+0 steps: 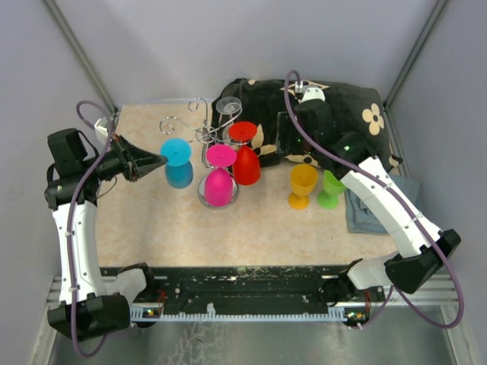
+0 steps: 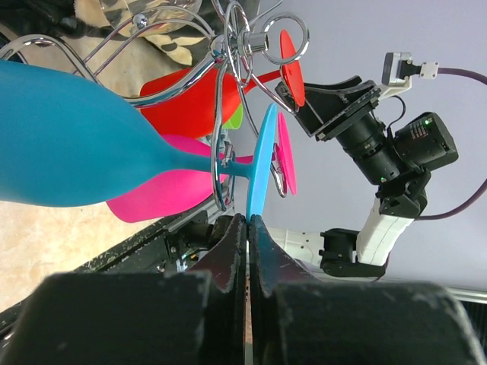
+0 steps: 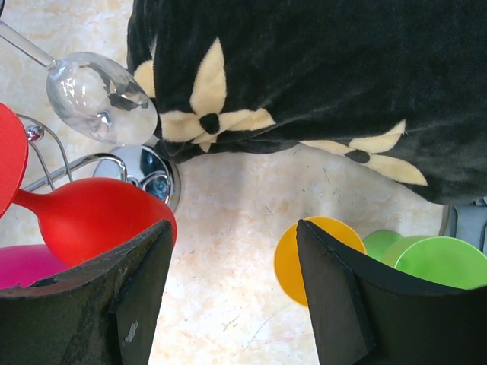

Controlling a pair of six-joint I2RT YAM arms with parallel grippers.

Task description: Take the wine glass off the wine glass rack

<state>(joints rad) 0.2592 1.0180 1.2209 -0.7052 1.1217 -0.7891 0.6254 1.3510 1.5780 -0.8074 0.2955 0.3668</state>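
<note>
The wine glass rack (image 1: 204, 134) is a silver wire stand with curled hooks, also seen in the left wrist view (image 2: 237, 46). A blue wine glass (image 1: 179, 163) hangs upside down on it, its stem (image 2: 228, 163) still inside a wire hook. My left gripper (image 1: 157, 160) is shut on the rim of the blue glass's foot (image 2: 259, 163). Pink (image 1: 218, 182), red (image 1: 246, 158) and clear (image 1: 228, 106) glasses also hang on the rack. My right gripper (image 3: 236, 236) is open and empty above the table, between the red glass (image 3: 84, 217) and an orange glass (image 3: 288, 262).
An orange glass (image 1: 302, 185) and a green glass (image 1: 330, 188) stand upright on the table to the right of the rack. A black flowered cloth (image 1: 346, 106) lies at the back right. A grey cloth (image 1: 365, 209) lies under the right arm. The rack's chrome base (image 3: 148, 169) sits beside the black cloth.
</note>
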